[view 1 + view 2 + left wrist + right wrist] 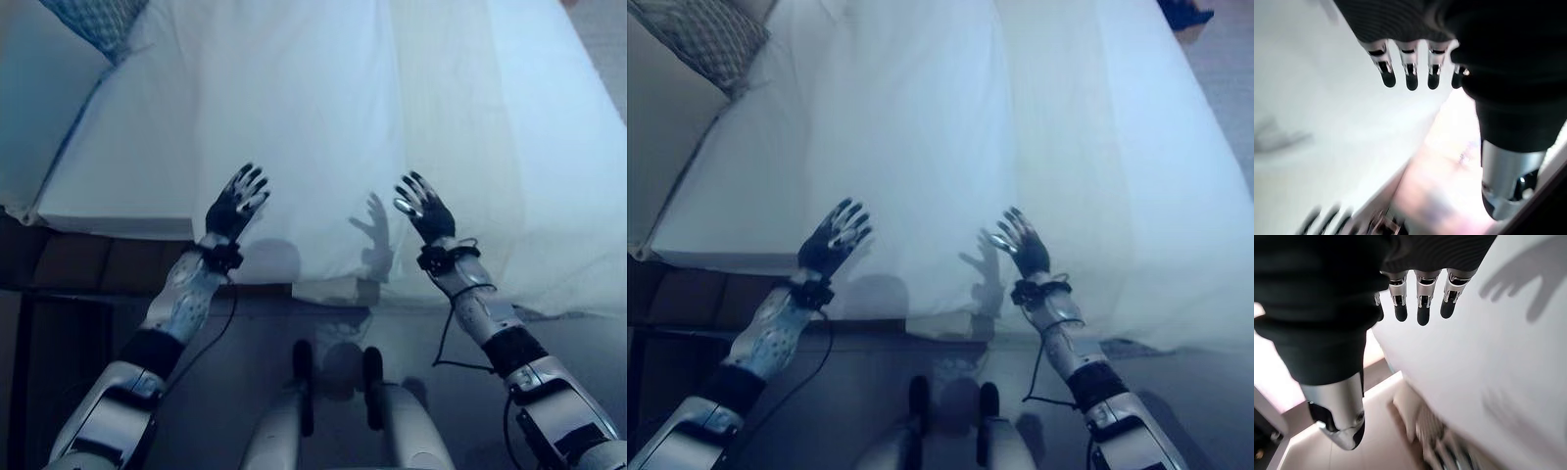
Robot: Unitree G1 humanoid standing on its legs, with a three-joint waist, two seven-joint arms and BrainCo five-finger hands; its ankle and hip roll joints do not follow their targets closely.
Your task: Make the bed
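A white duvet (pixel 392 117) covers the bed before me and hangs over its near edge. My left hand (pixel 235 204) hovers open above the near edge, fingers spread, holding nothing. My right hand (pixel 423 208) is raised the same way a little to the right, open and empty, casting a hand shadow on the cloth. In the left wrist view the fingers (pixel 1410 73) point straight out over the white cloth (pixel 1327 122). The right wrist view shows straight fingers (pixel 1422 303) above the duvet (pixel 1488 362).
A patterned pillow (pixel 98 22) lies at the far left corner of the bed, on a paler sheet (pixel 39 108). A dark bed frame (pixel 88 264) shows under the left near edge. Grey floor (pixel 245 392) lies between me and the bed.
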